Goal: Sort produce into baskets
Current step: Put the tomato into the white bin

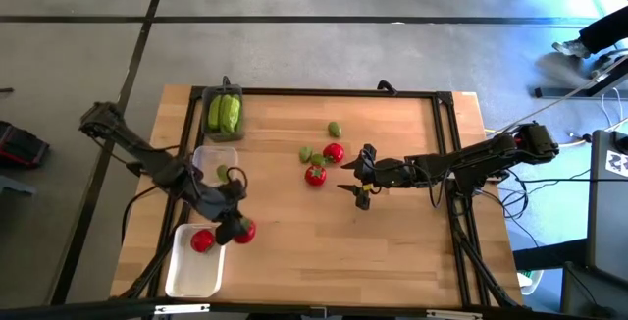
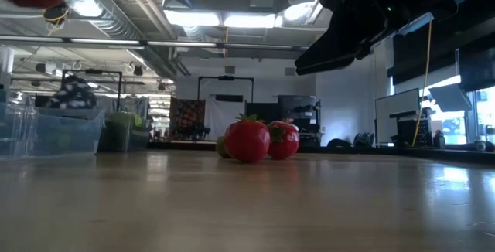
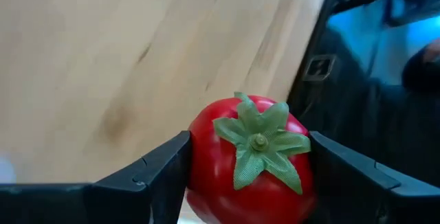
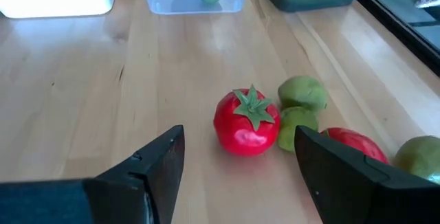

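Note:
My left gripper (image 1: 238, 230) is shut on a red tomato (image 3: 251, 159) with a green top, just right of the white basket (image 1: 186, 279). That basket holds another tomato (image 1: 202, 240). The clear basket (image 1: 208, 155) holds a round green fruit (image 1: 223, 173). The dark grey basket (image 1: 210, 94) holds light-green cucumbers (image 1: 224, 113). Two tomatoes (image 1: 315, 174) (image 1: 334, 152) and several green fruits (image 1: 306, 153) lie mid-table. My right gripper (image 1: 351, 175) stands open just right of them, above the table. My left gripper pinches the tomato between its two fingers (image 3: 155, 172), one on each of its opposite sides (image 3: 199, 155). The fingers slant down. The tomato is lifted clear of the table, and its green top (image 3: 260, 141) faces back toward the wrist.
A black frame (image 1: 446, 143) runs along the table's far and right edges. Bare wood (image 1: 334, 251) lies along the near side, between the white basket and the right edge. Beyond the table stand cables and equipment (image 1: 608, 163).

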Motion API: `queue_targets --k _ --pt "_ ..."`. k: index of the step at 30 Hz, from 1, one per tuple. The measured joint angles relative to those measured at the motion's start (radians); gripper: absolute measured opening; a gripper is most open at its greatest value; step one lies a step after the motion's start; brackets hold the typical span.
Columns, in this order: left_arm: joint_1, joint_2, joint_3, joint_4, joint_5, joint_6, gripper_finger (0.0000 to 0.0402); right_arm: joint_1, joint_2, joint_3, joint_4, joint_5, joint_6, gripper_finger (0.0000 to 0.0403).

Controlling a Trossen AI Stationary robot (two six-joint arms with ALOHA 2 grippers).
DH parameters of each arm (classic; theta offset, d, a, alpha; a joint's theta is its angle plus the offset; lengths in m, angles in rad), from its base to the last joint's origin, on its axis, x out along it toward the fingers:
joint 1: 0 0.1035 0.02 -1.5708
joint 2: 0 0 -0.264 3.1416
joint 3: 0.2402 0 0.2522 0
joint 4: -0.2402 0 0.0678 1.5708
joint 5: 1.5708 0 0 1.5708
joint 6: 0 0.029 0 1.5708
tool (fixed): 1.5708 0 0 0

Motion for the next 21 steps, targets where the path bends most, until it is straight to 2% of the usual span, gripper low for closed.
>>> queue_targets --k 4,9,16,21 --pt "-0.071 0.006 0.0 -0.074 0.001 -0.143 0.0257 0.0 0.0 0.0 -0.001 0.0 -0.014 0.0257" --pt "-0.156 0.018 0.0 -0.08 -0.015 -0.267 0.0257 0.0 0.0 0.0 -0.002 0.0 -0.02 0.0257" --pt "-0.262 0.111 0.0 -0.161 -0.014 -0.389 0.0257 0.0 0.0 0.0 -0.021 -0.005 -0.031 0.0257" --pt "-0.316 0.185 0.0 -0.175 0.102 -0.469 0.0257 0.0 0.0 0.0 -0.028 -0.011 -0.033 0.0257"
